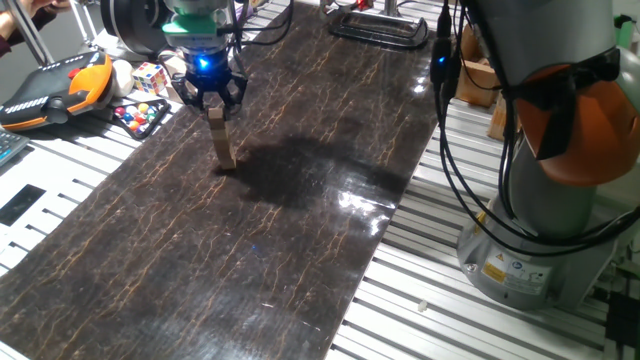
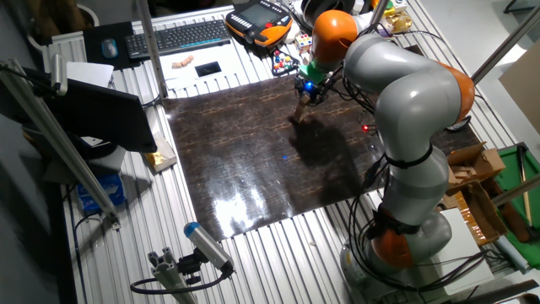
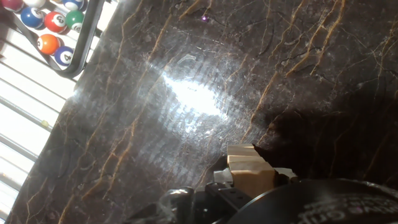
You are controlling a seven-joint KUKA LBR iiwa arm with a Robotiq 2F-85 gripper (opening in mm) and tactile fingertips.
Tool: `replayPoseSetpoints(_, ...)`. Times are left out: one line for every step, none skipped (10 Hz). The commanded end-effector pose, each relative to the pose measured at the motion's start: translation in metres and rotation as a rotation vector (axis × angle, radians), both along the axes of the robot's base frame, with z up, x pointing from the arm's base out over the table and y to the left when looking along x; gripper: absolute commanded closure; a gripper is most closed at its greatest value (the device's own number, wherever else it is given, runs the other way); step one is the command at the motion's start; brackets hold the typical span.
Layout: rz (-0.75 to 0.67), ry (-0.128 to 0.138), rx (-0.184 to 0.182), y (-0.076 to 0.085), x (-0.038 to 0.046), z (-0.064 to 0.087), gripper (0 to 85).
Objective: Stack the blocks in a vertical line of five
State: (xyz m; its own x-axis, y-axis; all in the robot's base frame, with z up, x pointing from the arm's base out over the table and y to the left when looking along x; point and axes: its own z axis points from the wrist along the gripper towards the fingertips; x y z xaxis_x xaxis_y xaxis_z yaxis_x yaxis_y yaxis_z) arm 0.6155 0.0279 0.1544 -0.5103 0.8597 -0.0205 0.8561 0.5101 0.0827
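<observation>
Arm (image 2: 405, 110) reaches across table from base, elbow high, wrist bent down. Gripper (image 1: 214, 103) points straight down, blue light glowing on its body. Fingers (image 1: 232, 92) splayed around top of block stack (image 1: 223, 140); whether they pinch top cube, can't tell.

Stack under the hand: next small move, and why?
Probably open the hand and lift straight up. The stack stands as a tall column on the mat with its top block between the fingers, so any sideways pull could topple it. Block count is unclear.
</observation>
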Motion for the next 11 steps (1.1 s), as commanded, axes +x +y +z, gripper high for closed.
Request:
replayPoseSetpoints(0.000,0.000,0.000,0.000,-0.0001,0.000,45.7)
replayPoseSetpoints(0.000,0.000,0.000,0.000,-0.0001,0.000,44.7)
replayPoseSetpoints(0.000,0.000,0.000,0.000,-0.0001,0.000,43.0)
replayPoseSetpoints(-0.002,0.000,0.003,0.000,-0.0003,0.000,40.3)
replayPoseSetpoints(-0.003,-0.001,0.003,0.000,-0.0003,0.000,36.3)
replayPoseSetpoints(-0.003,-0.001,0.002,0.000,-0.0004,0.000,33.7)
replayPoseSetpoints(-0.003,-0.001,0.002,0.000,-0.0003,0.000,29.7)
replayPoseSetpoints(-0.003,-0.001,0.000,0.000,-0.0003,0.003,28.0)
replayPoseSetpoints(0.000,0.002,-0.005,-0.001,0.0001,0.008,24.7)
replayPoseSetpoints(0.000,0.008,-0.012,-0.001,0.0008,0.015,23.7)
replayPoseSetpoints(0.002,0.015,-0.017,0.000,0.0008,0.023,25.3)
